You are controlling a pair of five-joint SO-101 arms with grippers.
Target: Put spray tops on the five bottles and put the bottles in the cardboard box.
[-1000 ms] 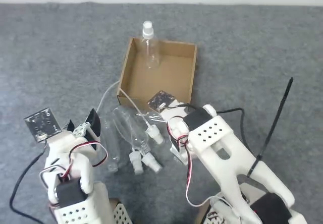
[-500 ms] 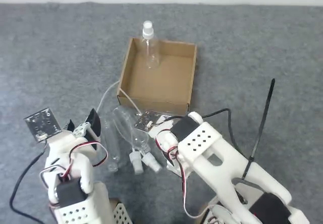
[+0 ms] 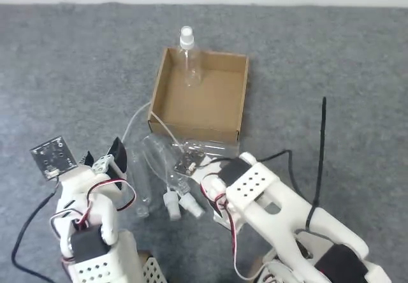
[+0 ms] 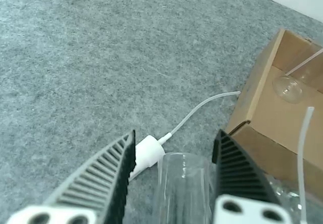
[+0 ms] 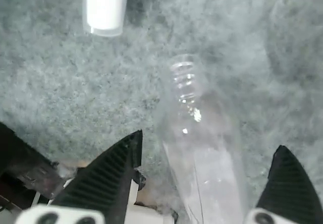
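Note:
One clear bottle with a white spray top stands in the cardboard box. Several uncapped clear bottles lie on the carpet in front of the box, with white spray tops beside them. My right gripper is open, low over one lying bottle whose threaded neck points toward a loose spray top. My left gripper is open at the lower left, with a clear bottle and a tubed spray top between its fingers' lines.
Grey carpet covers the whole table. The box's front wall lies just beyond the lying bottles. A black cable tie sticks up from the right arm. Open carpet lies to the left and right of the box.
The right arm has moved slightly down and away from the box, over the lying bottles. The left arm has kept still.

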